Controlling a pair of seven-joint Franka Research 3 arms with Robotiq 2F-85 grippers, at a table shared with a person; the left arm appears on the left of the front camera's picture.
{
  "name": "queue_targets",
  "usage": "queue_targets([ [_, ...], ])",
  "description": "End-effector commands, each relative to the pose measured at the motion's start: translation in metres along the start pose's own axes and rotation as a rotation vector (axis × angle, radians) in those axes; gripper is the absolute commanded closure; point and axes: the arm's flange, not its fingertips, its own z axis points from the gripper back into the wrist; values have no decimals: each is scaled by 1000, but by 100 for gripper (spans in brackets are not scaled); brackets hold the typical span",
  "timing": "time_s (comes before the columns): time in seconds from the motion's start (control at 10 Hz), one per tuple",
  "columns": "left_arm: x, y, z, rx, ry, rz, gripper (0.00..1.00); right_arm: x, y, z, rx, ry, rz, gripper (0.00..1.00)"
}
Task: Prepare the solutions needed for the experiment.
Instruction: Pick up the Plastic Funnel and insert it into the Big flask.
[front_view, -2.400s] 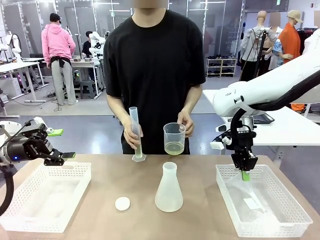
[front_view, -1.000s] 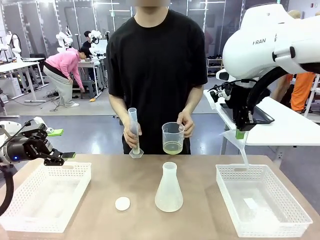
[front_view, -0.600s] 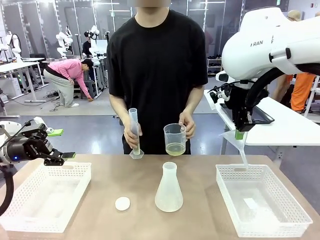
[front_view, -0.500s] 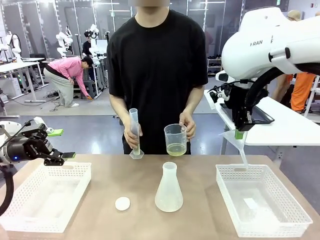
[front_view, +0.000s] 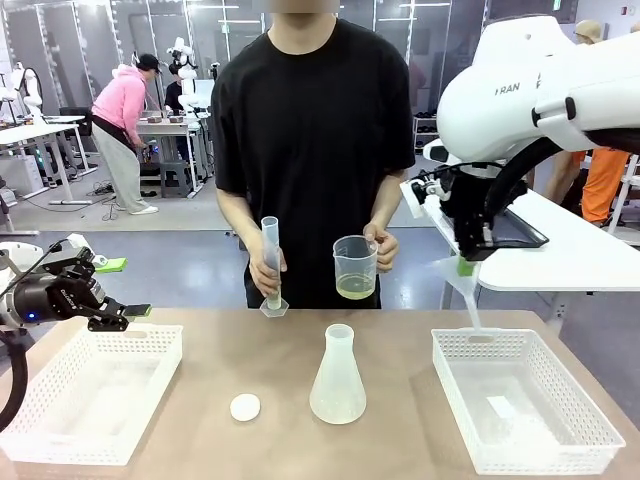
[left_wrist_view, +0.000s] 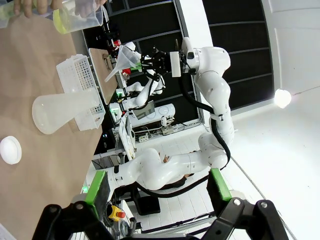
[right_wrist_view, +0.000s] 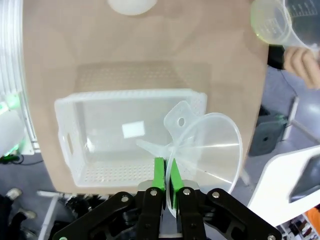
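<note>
The pale yellow-green solution (front_view: 355, 288) lies as a shallow layer in the bottom of a clear plastic measuring beaker (front_view: 356, 262). A person's hand (front_view: 382, 245) holds the beaker above the far edge of the brown table (front_view: 220, 360). The other hand (front_view: 268, 270) grips a tall clear graduated cylinder (front_view: 271, 262), its base tipped at that same edge.

Below the beaker, mid-table, a frosted-white conical flask (front_view: 337, 378) stands upright and alone, with a small white round cap (front_view: 245, 406) near it and bare tabletop on both sides.

The right gripper (front_view: 466, 262) is clamped on the rim of a clear plastic funnel (front_view: 462, 285), whose spout ends just above the far rim of the white mesh basket (front_view: 590, 425).

The left gripper (front_view: 125, 315) hovers with jaws spread wide and empty over the far corner of a second white basket (front_view: 60, 440).
</note>
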Motion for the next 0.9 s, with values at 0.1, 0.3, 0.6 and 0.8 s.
queue_targets([
  [0.1, 0, -3, -1, -8, -8, -5, 0, 28, 17, 19, -166, -165, 99, 95],
  [0.3, 0, -3, -1, -8, -8, -5, 0, 43, 34, 48, -235, -276, 174, 95],
  [0.6, 0, -3, -1, -8, -8, -5, 0, 61, 58, 79, -297, -442, 276, 95],
  [0.8, 0, -3, -1, -8, -8, -5, 0, 70, 71, 87, -324, -513, 341, 95],
])
